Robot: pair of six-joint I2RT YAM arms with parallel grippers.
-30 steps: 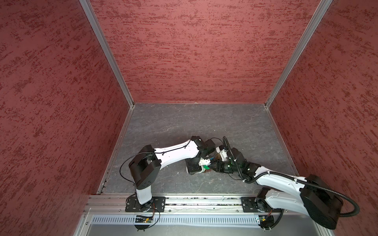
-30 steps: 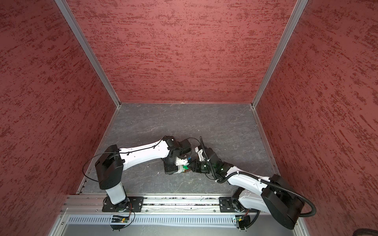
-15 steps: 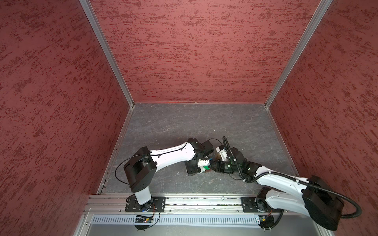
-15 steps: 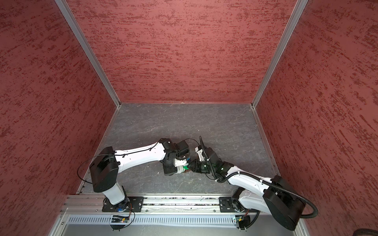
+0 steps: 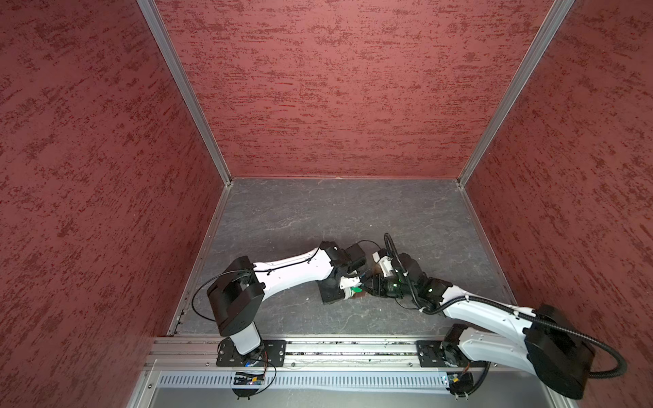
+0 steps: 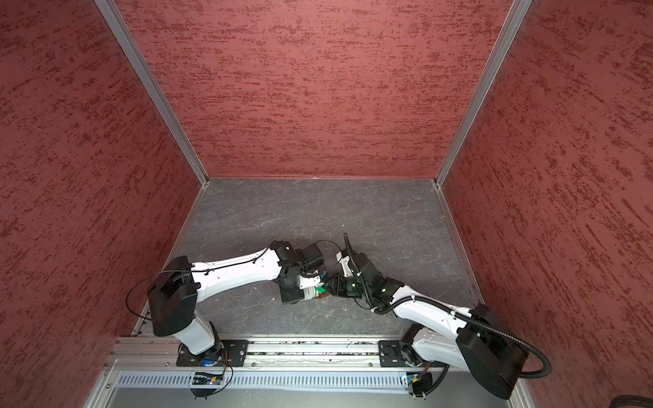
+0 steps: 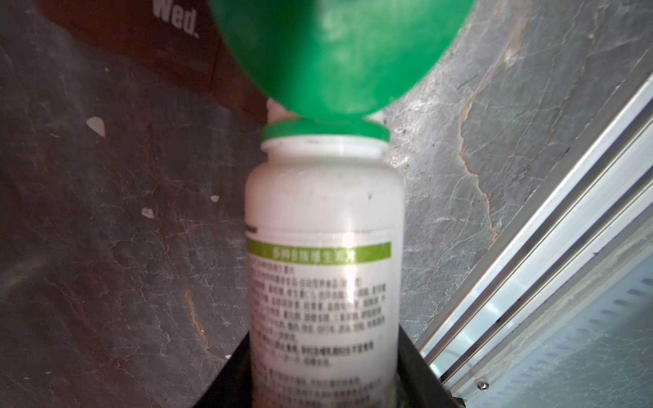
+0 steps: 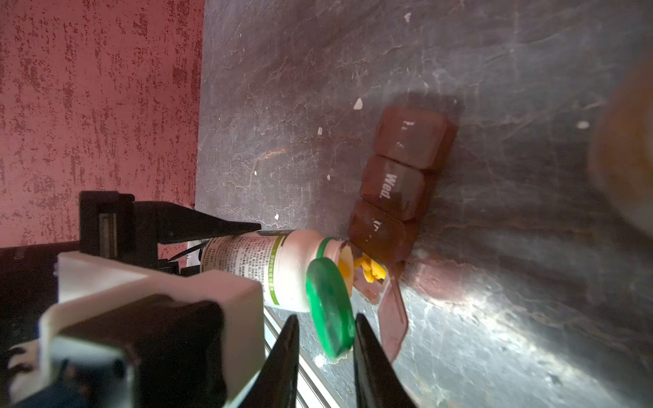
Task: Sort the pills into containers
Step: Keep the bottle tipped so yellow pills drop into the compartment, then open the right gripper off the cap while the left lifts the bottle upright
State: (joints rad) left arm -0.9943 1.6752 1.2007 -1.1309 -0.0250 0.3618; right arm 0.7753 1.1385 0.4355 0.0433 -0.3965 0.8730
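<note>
Left gripper (image 7: 323, 367) clamps the tipped white bottle (image 8: 247, 261). Yellow pills (image 8: 369, 272) lie at its mouth, in the open cell of the brown pill box (image 8: 395, 190). Right gripper (image 8: 327, 318) fingers stand apart, astride the green cap (image 8: 328, 300).

white bottle (image 7: 325, 219): tipped sideways, mouth uncovered, printed label with green band | green flip cap (image 8: 330, 307): swung open, hangs at the neck | grey stone-patterned tabletop (image 5: 335, 212): dotted with small white flecks (image 7: 96, 125) | red textured walls (image 5: 335, 88): enclose three sides | aluminium rail (image 5: 335, 348): runs along near edge | blurred amber shape (image 8: 625, 155): unclear
</note>
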